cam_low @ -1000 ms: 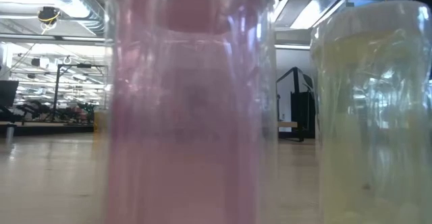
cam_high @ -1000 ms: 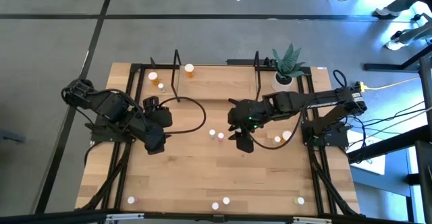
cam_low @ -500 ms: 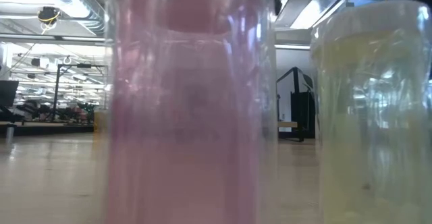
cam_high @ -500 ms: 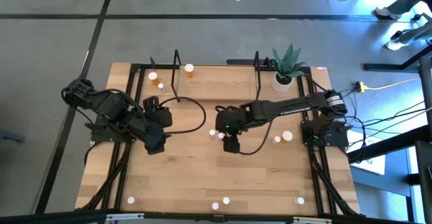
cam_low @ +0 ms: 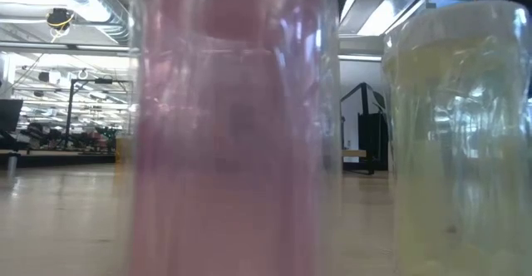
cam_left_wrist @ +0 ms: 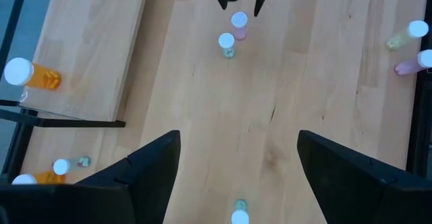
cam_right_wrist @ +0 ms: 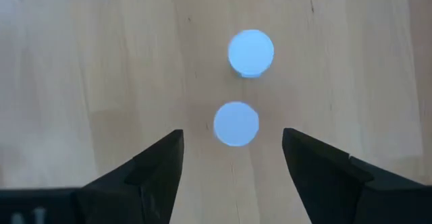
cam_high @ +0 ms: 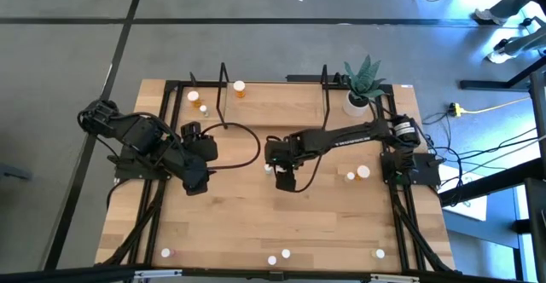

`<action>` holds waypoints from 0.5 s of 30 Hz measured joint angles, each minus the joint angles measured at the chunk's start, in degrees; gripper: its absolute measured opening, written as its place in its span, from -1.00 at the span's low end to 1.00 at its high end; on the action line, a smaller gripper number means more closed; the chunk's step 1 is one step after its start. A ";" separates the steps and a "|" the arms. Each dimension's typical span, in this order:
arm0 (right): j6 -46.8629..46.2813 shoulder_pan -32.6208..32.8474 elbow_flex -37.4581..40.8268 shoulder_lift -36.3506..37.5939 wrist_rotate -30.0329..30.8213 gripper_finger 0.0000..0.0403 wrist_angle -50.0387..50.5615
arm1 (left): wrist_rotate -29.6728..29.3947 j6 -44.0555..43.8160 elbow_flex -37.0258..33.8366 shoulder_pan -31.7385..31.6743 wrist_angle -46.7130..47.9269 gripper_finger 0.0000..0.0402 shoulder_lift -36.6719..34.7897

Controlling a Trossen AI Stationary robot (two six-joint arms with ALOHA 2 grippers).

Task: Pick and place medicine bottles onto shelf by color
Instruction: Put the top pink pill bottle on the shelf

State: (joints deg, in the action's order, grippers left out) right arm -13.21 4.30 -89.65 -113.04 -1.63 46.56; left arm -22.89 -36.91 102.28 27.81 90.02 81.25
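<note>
So far, only one orange bottle [cam_high: 239, 88] stood on the shelf [cam_high: 273, 104] at the far side of the tabletop [cam_high: 256, 223]. Most of the job was not done. Two more bottles [cam_high: 198, 103] sat just left of the shelf. The right claw [cam_high: 281, 177] hung wide open over a pink bottle [cam_left_wrist: 239, 24] and a green bottle [cam_left_wrist: 227, 44] in the middle, holding nothing. The left claw [cam_high: 194, 183] waited open and empty on the left. Two bottles [cam_high: 357, 174] stood by the right arm, and four more [cam_high: 279, 256] were along the near edge. I think all of these needed sorting by color.
</note>
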 joint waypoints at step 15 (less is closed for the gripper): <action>0.32 0.00 0.00 -2.77 1.96 0.26 -2.44 | 0.01 -0.03 0.00 -0.02 0.00 0.45 0.02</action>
State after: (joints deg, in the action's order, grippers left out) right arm -12.89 4.29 -89.65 -115.81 0.34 44.11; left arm -22.87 -36.93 102.28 27.79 90.02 81.28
